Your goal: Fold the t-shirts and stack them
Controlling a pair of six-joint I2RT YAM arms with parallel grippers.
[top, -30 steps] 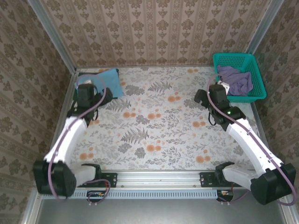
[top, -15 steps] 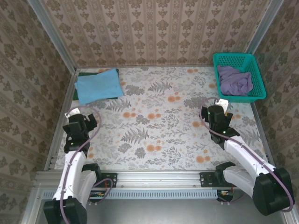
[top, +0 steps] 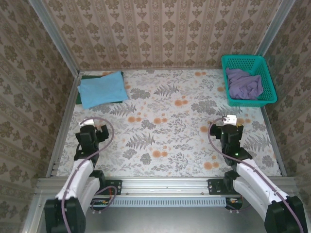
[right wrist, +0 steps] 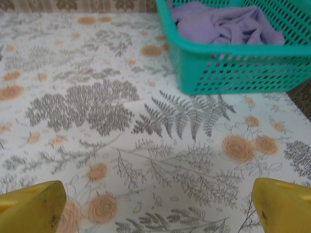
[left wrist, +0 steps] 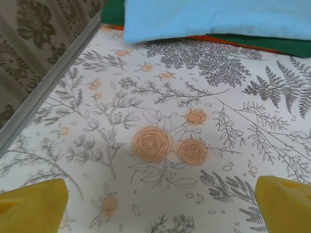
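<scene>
**Stock on the worktop, floral cover, two arms at the near edge**

1. Light blue t-shirt: folded flat in the far left corner. It lies on top of item 2, so I take this as the stack already begun. The corner spot probably keeps the middle free for folding.

2. Dark green t-shirt: under the blue one, also folded. Only its left, near and far edges show (the left wrist view also shows a thin orange strip between the two, which I cannot identify).

3. Purple t-shirt: crumpled and unfolded, lying inside the teal mesh basket at the far right corner. It looks like the one piece not yet done.

4. Left pincer: spread wide, holding nothing. It sits low over the near left of the worktop, pointing toward the stack and well apart from it.

5. Right pincer: spread wide and empty, over the near right of the worktop. It faces the basket, so it seems the better placed arm to lift the purple shirt out (the basket wall stands between pincer and cloth, so the reach would have to go over the rim).
</scene>
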